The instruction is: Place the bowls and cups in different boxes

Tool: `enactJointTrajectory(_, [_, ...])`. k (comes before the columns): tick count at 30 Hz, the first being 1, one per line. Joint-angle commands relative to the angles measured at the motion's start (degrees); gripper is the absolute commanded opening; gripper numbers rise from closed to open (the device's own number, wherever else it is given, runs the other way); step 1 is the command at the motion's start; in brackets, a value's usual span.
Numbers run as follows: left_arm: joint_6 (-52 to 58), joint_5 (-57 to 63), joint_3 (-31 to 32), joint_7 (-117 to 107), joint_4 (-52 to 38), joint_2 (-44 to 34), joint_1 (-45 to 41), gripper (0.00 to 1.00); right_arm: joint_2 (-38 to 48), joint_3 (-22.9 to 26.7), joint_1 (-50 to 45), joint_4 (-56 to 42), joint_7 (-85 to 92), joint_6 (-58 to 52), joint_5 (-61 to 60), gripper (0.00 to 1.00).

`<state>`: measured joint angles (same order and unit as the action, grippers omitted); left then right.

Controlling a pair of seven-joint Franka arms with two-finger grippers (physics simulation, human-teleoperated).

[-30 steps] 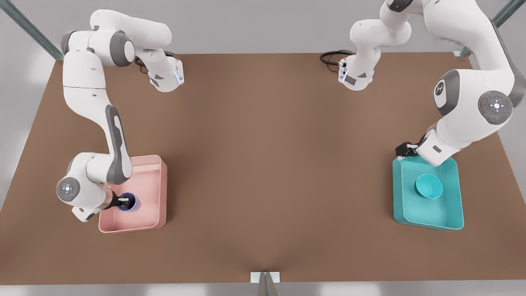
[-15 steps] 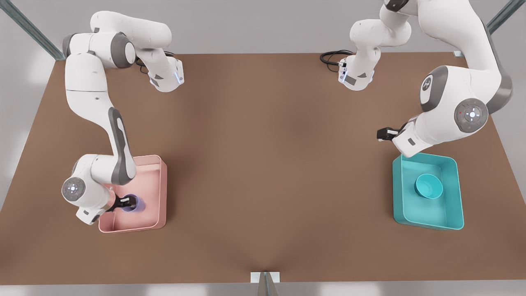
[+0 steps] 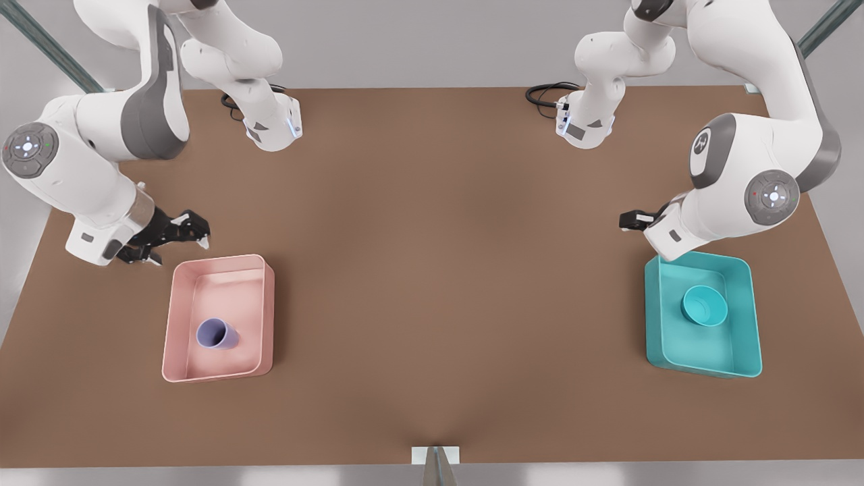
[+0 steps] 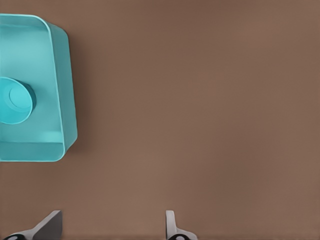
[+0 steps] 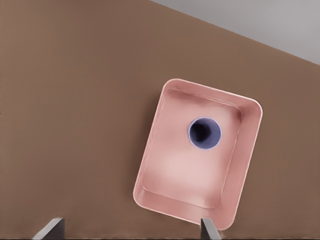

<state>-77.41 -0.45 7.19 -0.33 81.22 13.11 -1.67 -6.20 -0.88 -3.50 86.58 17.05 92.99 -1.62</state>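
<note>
Since a moment ago the right gripper (image 3: 177,236) has let go of the lavender cup (image 3: 217,334) and risen clear of the pink box (image 3: 267,317), hanging just beyond its far rim, fingers spread wide and empty. That cup stands upright inside the pink box. Well away, the teal bowl (image 3: 704,305) sits in the teal box (image 3: 653,324); the left gripper (image 3: 631,221) hovers near its far corner, apparently open too. Sorting looks complete, so both arms have probably withdrawn to leave the boxes undisturbed.
</note>
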Motion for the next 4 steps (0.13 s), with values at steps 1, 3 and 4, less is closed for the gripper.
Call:
enactJointTrajectory(1, [0.15, 0.01, 0.02, 0.41, -0.10, -0.02, 0.00, 1.00, 0.93, 0.01, 0.25, 0.16, -10.45, -11.69, -0.05, 1.00])
enactJointTrajectory(3, [0.07, 0.09, 0.02, 0.41, -0.10, -0.11, 0.00, 1.00, 0.93, 0.09, 0.25, 0.34, -10.63, -11.69, 0.21, 1.00])
enactJointTrajectory(4, [0.07, 0.09, 0.02, 0.41, -0.10, -0.11, 0.00, 1.00, 0.93, 0.01, 0.25, 0.43, -10.72, -11.69, 0.47, 1.00])
